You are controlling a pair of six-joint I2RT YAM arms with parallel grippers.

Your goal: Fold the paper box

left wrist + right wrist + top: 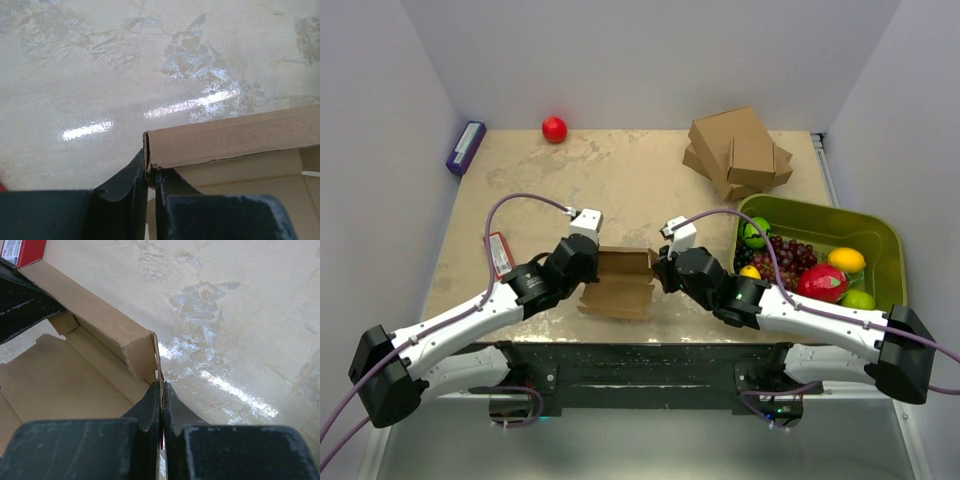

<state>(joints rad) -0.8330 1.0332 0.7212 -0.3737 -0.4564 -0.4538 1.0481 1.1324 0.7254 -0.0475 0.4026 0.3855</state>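
- White walls close round a mottled beige table (630, 190) in the top view. The paper box (618, 290) lies near the table's front edge between my left pincer (594, 263) and my right pincer (660, 269), one at each end of its raised far wall.
- Same view: the purple packet (466, 146) at the left edge and the red packet (499, 253) by my left arm carry print too small to read. The stacked cardboard boxes (738, 152) look blank.
- Left wrist: my left pincer (150, 172) pinches the end corner of the paper box's (235, 132) doubled-over wall. I judge the crease sets best with both ends level and no twist.
- Right wrist: my right pincer (162, 390) is pressed together on the thin edge at the other corner of the paper box (95, 322). A gentle pull should spare the thin card. The red packet (20, 249) shows a white label with dark lettering I cannot read, and the card itself is plain.
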